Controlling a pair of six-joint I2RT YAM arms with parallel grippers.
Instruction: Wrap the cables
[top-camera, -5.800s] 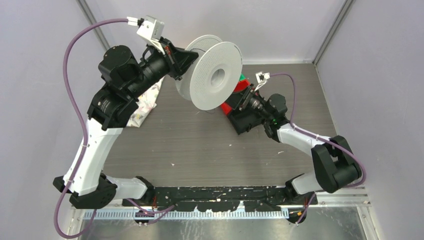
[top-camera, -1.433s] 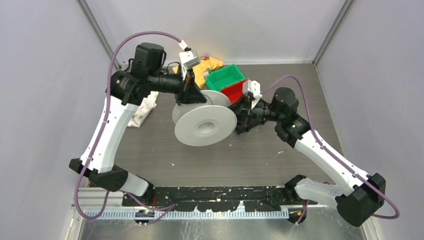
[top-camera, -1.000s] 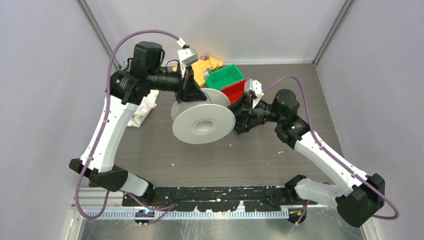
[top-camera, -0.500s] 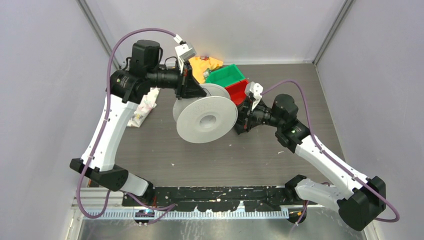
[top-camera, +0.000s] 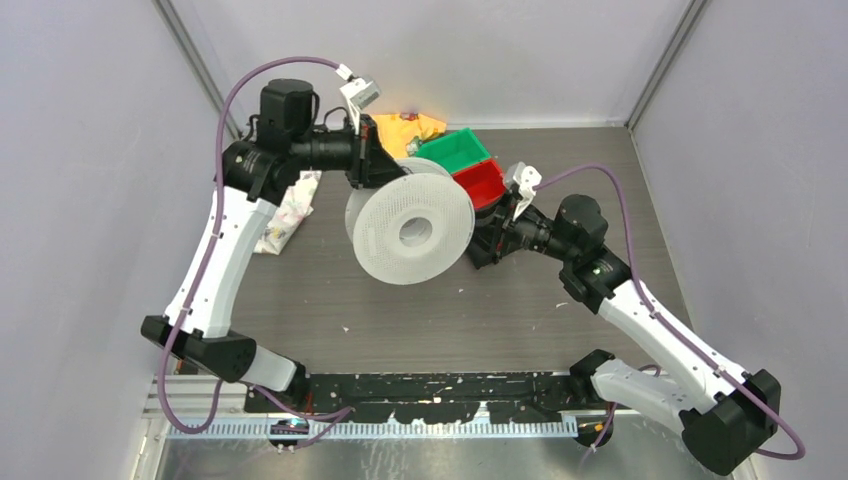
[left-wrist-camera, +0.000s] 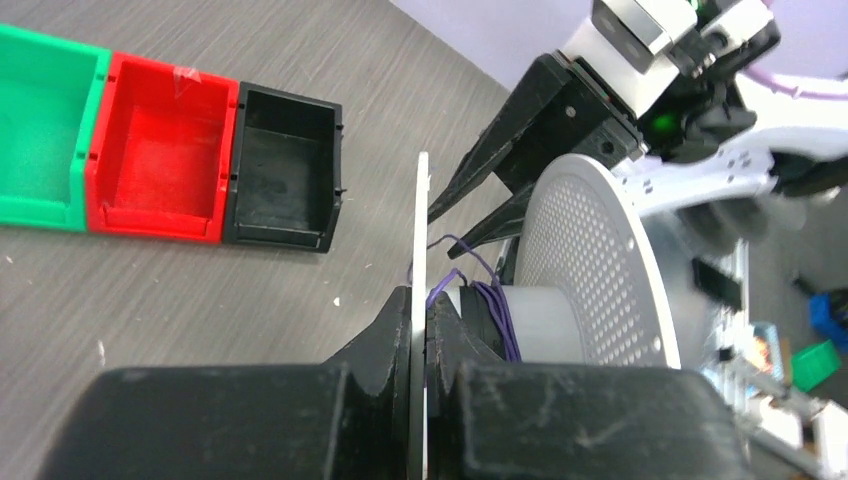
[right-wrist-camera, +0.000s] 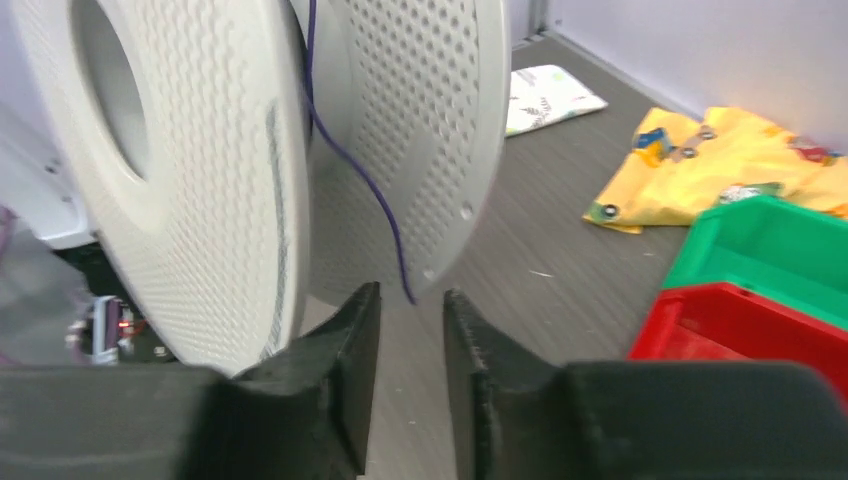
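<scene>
Top view: the left gripper (left-wrist-camera: 420, 312) is clamping the spool (top-camera: 410, 232) by one flange rim, at its 11 o'clock. The cables (right-wrist-camera: 350, 160) are sitting partly wound on the hub, with a loose tail dangling. The right gripper (right-wrist-camera: 410, 312) is waiting at 3 o'clock, narrowly parted and gripping nothing. Judgement: pinch the tail lightly and feed it between the flanges under tension.

- No word, number, brand or sign can be read in any view.
- The yellow packet (top-camera: 412, 124), at 12 o'clock on the table (top-camera: 400, 310), carries small printed marks, too blurred to read.
- The white packet (top-camera: 285, 215), at 10 o'clock, shows only a coloured pattern. No letters can be made out.
</scene>
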